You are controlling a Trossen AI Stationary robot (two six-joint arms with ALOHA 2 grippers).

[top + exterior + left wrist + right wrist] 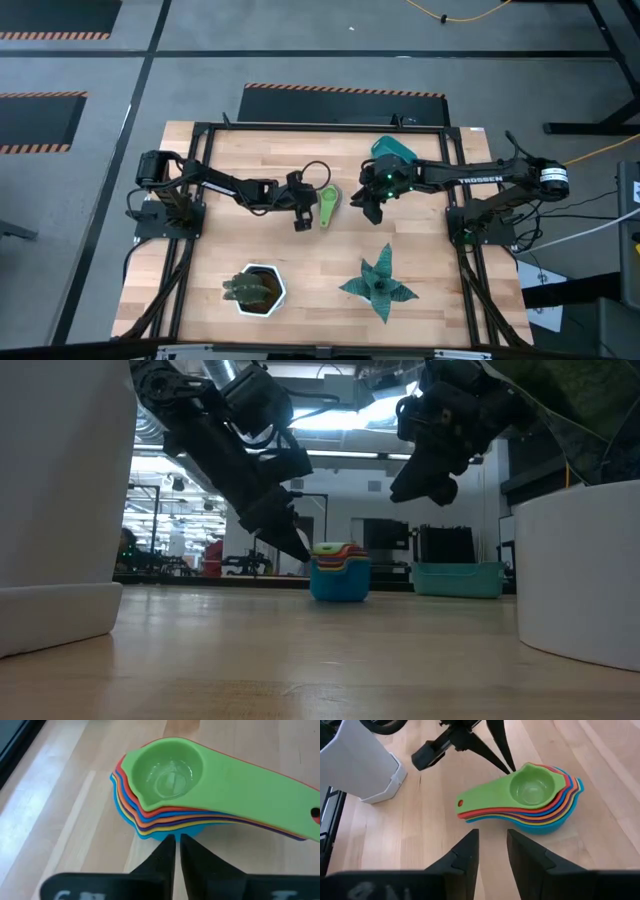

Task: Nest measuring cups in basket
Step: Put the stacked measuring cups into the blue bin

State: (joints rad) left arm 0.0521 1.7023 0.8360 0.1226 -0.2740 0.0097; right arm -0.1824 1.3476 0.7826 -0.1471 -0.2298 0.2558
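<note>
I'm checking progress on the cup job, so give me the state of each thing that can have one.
measuring cups: nested in one stack, green on top, on the bare table, not in the basket.
basket: upright, away from the stack.
left gripper: shut, tips at the stack's edge.
right gripper: part open, empty, raised to the right of the stack.

Bright even overhead light, ceiling lamps (340, 420) glare in low view, near white pot (585, 575) blurred, table (215, 215) shadows soft.
</note>
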